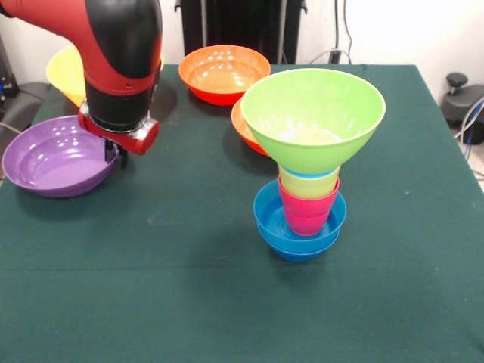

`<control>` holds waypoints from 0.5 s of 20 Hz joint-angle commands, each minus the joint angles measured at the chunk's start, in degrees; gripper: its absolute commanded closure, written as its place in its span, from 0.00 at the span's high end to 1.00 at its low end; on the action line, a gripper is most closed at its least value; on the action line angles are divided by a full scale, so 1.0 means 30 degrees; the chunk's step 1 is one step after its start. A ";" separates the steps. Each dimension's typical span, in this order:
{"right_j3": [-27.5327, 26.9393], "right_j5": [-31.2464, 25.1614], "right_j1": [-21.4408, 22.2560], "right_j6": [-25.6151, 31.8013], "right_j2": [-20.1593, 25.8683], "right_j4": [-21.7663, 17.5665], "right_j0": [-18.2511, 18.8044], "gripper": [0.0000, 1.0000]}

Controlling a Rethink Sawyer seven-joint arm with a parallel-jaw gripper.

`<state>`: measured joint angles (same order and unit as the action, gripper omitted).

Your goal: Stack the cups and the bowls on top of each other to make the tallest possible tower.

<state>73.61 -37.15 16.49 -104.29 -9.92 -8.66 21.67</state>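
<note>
**Tower stands mid-table, gripper off to the side**

Tower (pixel 302 189) sits near the middle of the green table (pixel 151 287), right of centre in the front view. From the bottom up: two nested blue bowls (pixel 299 227), pink cup (pixel 308 208), yellow cup (pixel 308 185), a sliver of light blue cup rim (pixel 308 173), and the lime green bowl (pixel 312 113) upright on top, much wider than the cups under it.

Gripper (pixel 117 155) hangs over the edge of the purple bowl (pixel 53 162), well apart from the tower. Cannot tell whether it is released or clenched; nothing visibly held.

An orange bowl (pixel 223 73) sits at the far side, a second orange bowl (pixel 246 128) is mostly hidden behind the lime green bowl, and a yellow bowl (pixel 66 73) is behind the arm (pixel 113 45).
</note>
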 commanded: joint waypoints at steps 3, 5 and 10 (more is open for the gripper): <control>-0.1230 -0.1156 -0.0001 0.0828 0.1764 -0.0922 -0.0925 0.00; -0.1562 -0.1679 0.0100 0.0883 0.1743 -0.0828 -0.1062 0.00; -0.2475 -0.3090 0.0277 0.1065 0.1867 -0.0487 -0.1310 0.00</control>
<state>71.26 -38.59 16.59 -104.29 -9.94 -8.67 20.21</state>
